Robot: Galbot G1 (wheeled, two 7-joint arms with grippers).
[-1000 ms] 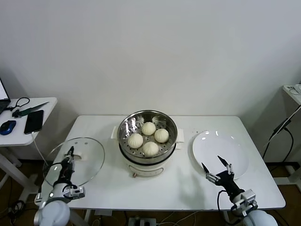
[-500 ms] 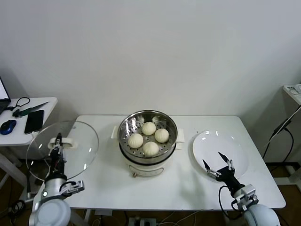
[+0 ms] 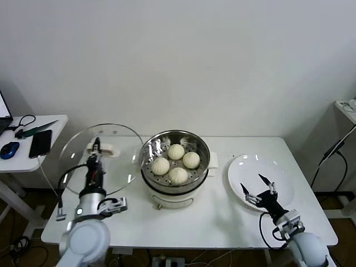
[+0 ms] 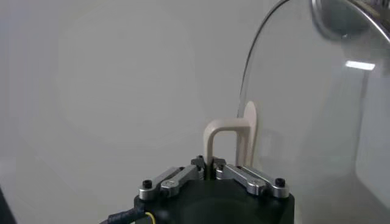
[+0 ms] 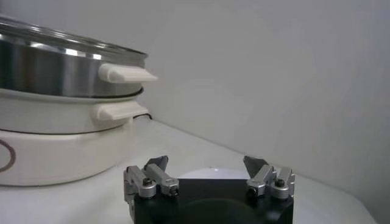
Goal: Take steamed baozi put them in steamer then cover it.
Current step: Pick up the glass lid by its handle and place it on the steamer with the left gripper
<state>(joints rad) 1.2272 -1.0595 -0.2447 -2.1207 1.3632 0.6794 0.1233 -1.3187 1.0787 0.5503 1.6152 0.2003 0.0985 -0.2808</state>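
White table (image 3: 222, 222): all four baozi (image 3: 176, 162) sit in the steamer (image 3: 173, 167). Left gripper (image 3: 95, 151) pinches the cover (image 3: 100, 158) handle; next, centre and lower it. Right gripper (image 3: 260, 189) idles wide.

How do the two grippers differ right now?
The left gripper is shut on the lid handle, holding the lid raised and tilted beside the steamer; the right gripper is open and holds nothing. The left is up near the steamer; the right sits low over the plate. Both look like the same two-finger type.

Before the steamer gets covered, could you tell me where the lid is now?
In the head view, the left gripper holds the cover by its handle, tilted, just left of the steamer.
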